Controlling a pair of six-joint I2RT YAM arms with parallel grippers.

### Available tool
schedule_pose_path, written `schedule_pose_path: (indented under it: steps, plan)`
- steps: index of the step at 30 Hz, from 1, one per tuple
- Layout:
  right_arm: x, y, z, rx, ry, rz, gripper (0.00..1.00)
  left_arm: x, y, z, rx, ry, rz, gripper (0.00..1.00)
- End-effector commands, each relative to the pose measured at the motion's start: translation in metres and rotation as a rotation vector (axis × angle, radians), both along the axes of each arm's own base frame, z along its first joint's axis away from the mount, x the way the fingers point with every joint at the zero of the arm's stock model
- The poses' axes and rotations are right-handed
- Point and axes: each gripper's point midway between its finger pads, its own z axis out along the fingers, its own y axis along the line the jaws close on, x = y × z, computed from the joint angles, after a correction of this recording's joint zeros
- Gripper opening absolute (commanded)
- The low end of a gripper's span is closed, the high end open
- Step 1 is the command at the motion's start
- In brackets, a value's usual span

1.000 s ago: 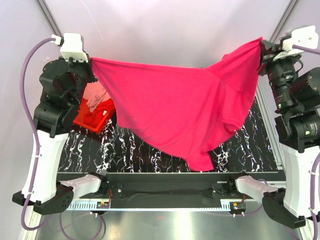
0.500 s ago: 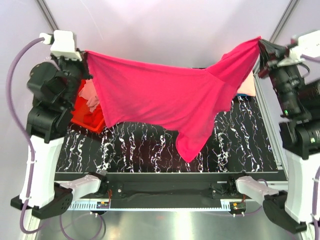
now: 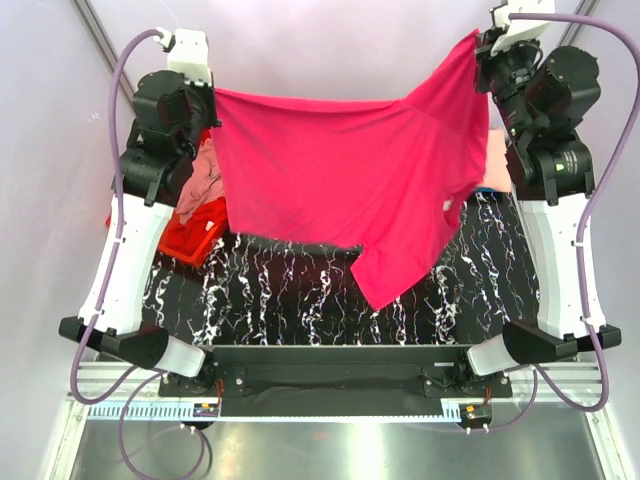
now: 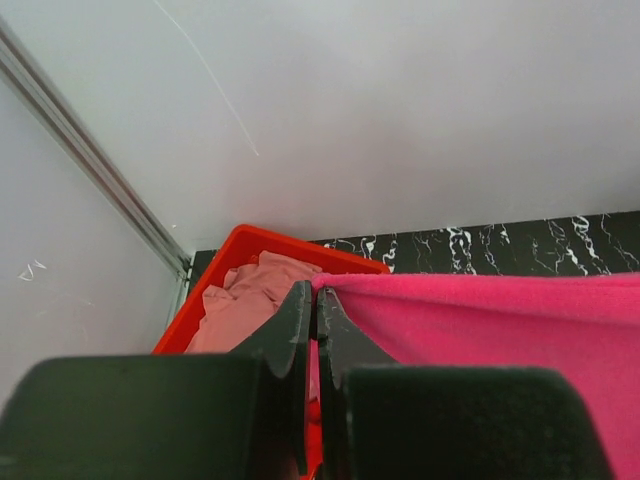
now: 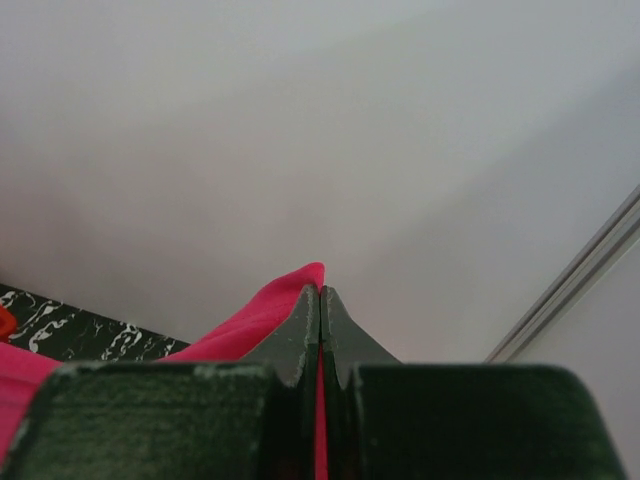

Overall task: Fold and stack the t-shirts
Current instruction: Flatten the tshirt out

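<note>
A hot pink t-shirt (image 3: 350, 190) hangs spread in the air between both arms, its lower corner drooping over the black marbled table (image 3: 280, 300). My left gripper (image 3: 212, 95) is shut on its top left corner, which the left wrist view shows as the pink cloth (image 4: 480, 320) pinched at my left gripper (image 4: 315, 295). High at the back right, my right gripper (image 3: 478, 42) is shut on the other corner; in the right wrist view the cloth (image 5: 260, 315) pokes out past my right gripper (image 5: 320, 292). More t-shirts, dusty pink (image 3: 205, 175) and red, lie in the tray.
A red plastic tray (image 3: 190, 235) stands at the table's left side, behind the left arm; it shows as the tray (image 4: 250, 245) in the left wrist view too. A salmon-peach and a teal cloth (image 3: 493, 170) lie at the right, partly hidden by the shirt. White walls enclose the space.
Both arms have risen and swung toward the back, lifting the hot pink shirt higher and bringing its held corners closer together. The right corner went up furthest. Both grips held.
</note>
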Motion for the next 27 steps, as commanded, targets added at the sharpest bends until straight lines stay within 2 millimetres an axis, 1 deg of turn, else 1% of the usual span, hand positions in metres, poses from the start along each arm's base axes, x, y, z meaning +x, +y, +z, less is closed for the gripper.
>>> schedule_pose_path:
  steps: [1, 3, 4, 5, 6, 7, 8, 9, 10, 11, 12, 13, 14, 15, 16, 17, 18, 19, 21, 22, 23, 24, 25, 26, 27]
  plan:
    - [-0.051, -0.018, 0.078, 0.021, -0.223, -0.032, 0.00, -0.030, 0.021, 0.086, -0.102, -0.254, 0.061, 0.00]
    - [-0.060, -0.018, 0.081, 0.023, -0.231, -0.022, 0.00, -0.039, 0.027, 0.091, -0.111, -0.273, 0.077, 0.00]
    - [-0.075, -0.022, 0.086, 0.020, -0.250, -0.027, 0.00, -0.053, 0.035, 0.101, -0.118, -0.304, 0.098, 0.00]
    - [-0.082, -0.026, 0.088, 0.019, -0.259, -0.038, 0.00, -0.057, 0.037, 0.101, -0.113, -0.305, 0.100, 0.00]
    - [-0.095, -0.032, 0.090, 0.024, -0.270, -0.058, 0.00, -0.064, 0.040, 0.104, -0.109, -0.315, 0.101, 0.00]
    - [-0.101, -0.035, 0.090, 0.022, -0.272, -0.067, 0.00, -0.079, 0.039, 0.113, -0.112, -0.344, 0.070, 0.00]
    - [-0.107, -0.036, 0.089, 0.022, -0.270, -0.060, 0.00, -0.086, 0.037, 0.117, -0.114, -0.360, 0.041, 0.00]
    - [-0.113, -0.032, 0.085, 0.014, -0.252, -0.035, 0.00, -0.090, 0.032, 0.114, -0.112, -0.363, 0.005, 0.00]
    - [-0.129, -0.032, 0.088, 0.030, -0.261, -0.008, 0.00, -0.110, 0.024, 0.127, -0.134, -0.418, -0.071, 0.00]
    - [-0.137, -0.029, 0.085, 0.033, -0.252, 0.015, 0.00, -0.120, 0.022, 0.129, -0.144, -0.435, -0.101, 0.00]
    - [-0.145, -0.018, 0.078, 0.010, -0.233, 0.083, 0.00, -0.127, 0.021, 0.128, -0.153, -0.439, -0.119, 0.00]
    - [-0.170, -0.019, 0.082, 0.017, -0.257, 0.113, 0.00, -0.144, 0.024, 0.132, -0.179, -0.456, -0.130, 0.00]
    - [-0.180, -0.017, 0.079, 0.014, -0.256, 0.136, 0.00, -0.152, 0.025, 0.132, -0.181, -0.454, -0.138, 0.00]
    - [-0.189, -0.014, 0.070, 0.008, -0.232, 0.164, 0.00, -0.162, 0.026, 0.134, -0.182, -0.456, -0.152, 0.00]
    - [-0.212, -0.016, 0.073, 0.020, -0.252, 0.180, 0.00, -0.178, 0.024, 0.134, -0.182, -0.449, -0.191, 0.00]
    - [-0.223, -0.017, 0.074, 0.023, -0.256, 0.190, 0.00, -0.186, 0.022, 0.134, -0.185, -0.447, -0.212, 0.00]
    - [-0.243, -0.021, 0.072, 0.029, -0.259, 0.197, 0.00, -0.195, 0.021, 0.134, -0.191, -0.449, -0.233, 0.00]
    - [-0.253, -0.023, 0.072, 0.042, -0.263, 0.202, 0.00, -0.212, 0.020, 0.136, -0.199, -0.453, -0.269, 0.00]
    - [-0.274, -0.028, 0.072, 0.056, -0.274, 0.203, 0.00, -0.228, 0.022, 0.137, -0.203, -0.458, -0.287, 0.00]
    - [-0.290, -0.030, 0.074, 0.068, -0.294, 0.210, 0.00, -0.242, 0.022, 0.135, -0.238, -0.452, -0.307, 0.00]
    - [-0.305, -0.034, 0.079, 0.074, -0.321, 0.210, 0.00, -0.249, 0.022, 0.135, -0.245, -0.455, -0.317, 0.00]
    - [-0.313, -0.036, 0.077, 0.079, -0.318, 0.211, 0.00, -0.257, 0.024, 0.133, -0.252, -0.452, -0.323, 0.00]
    - [-0.317, -0.037, 0.078, 0.083, -0.318, 0.213, 0.00, -0.261, 0.024, 0.132, -0.263, -0.448, -0.328, 0.00]
    - [-0.326, -0.039, 0.082, 0.086, -0.336, 0.213, 0.00, -0.261, 0.024, 0.130, -0.269, -0.438, -0.328, 0.00]
    - [-0.326, -0.039, 0.080, 0.086, -0.327, 0.210, 0.00, -0.262, 0.020, 0.127, -0.265, -0.425, -0.350, 0.00]
